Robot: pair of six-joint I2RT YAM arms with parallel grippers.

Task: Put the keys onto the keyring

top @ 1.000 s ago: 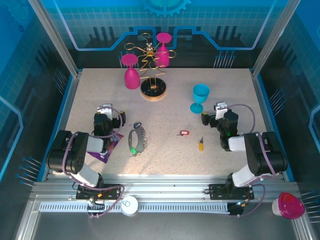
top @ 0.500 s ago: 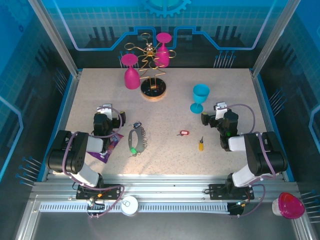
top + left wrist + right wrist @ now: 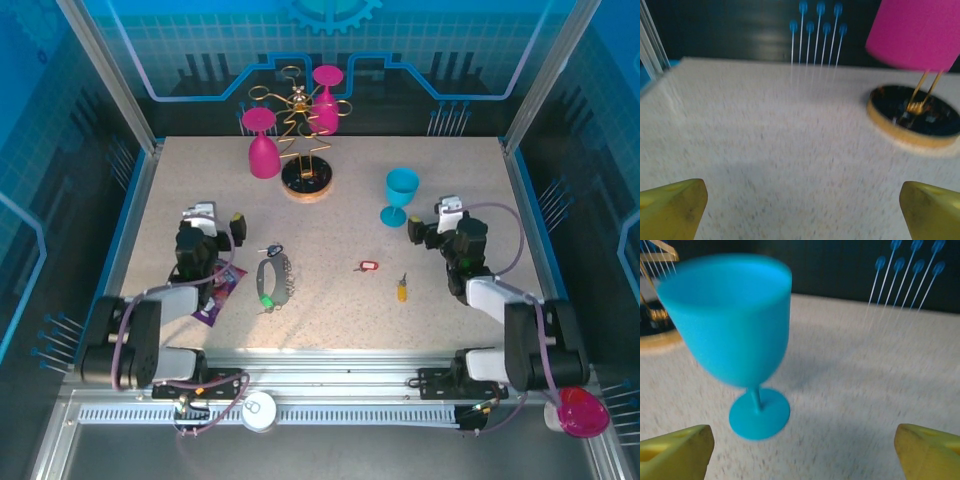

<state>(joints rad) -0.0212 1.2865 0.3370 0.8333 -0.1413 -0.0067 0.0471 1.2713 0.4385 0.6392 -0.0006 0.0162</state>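
- My left gripper (image 3: 212, 220) sits at the left of the overhead view, just above the purple packet (image 3: 222, 290). Its fingers are spread wide and hold nothing.
- In my left wrist view, my two yellow fingertips (image 3: 672, 207) sit in the bottom corners, with bare speckled table (image 3: 765, 150) between them.
- Beyond them, at the right of that view, is the round dark stand base (image 3: 915, 117). A pink cup (image 3: 912, 32) hangs above it in the upper right corner.
- My right gripper (image 3: 432, 222) sits at the right of the overhead view, just right of the blue goblet (image 3: 401, 195). These fingers are also spread wide and are empty.
- In my right wrist view, the yellow tips are again in the bottom corners. The goblet stands upright at left of centre, somewhat blurred, and its foot rests on the table beyond my fingers without touching them.
- The keyring (image 3: 268, 280) lies flat on the table left of centre in the overhead view, just right of the purple packet. Its green tag (image 3: 266, 299) is at the lower end.
- The red key (image 3: 368, 266) lies right of centre in the overhead view, well apart from the keyring.
- The yellow-orange key (image 3: 402, 291) lies just below and to the right of the red key, nearer my right arm.
- Neither key touches the keyring or either gripper.
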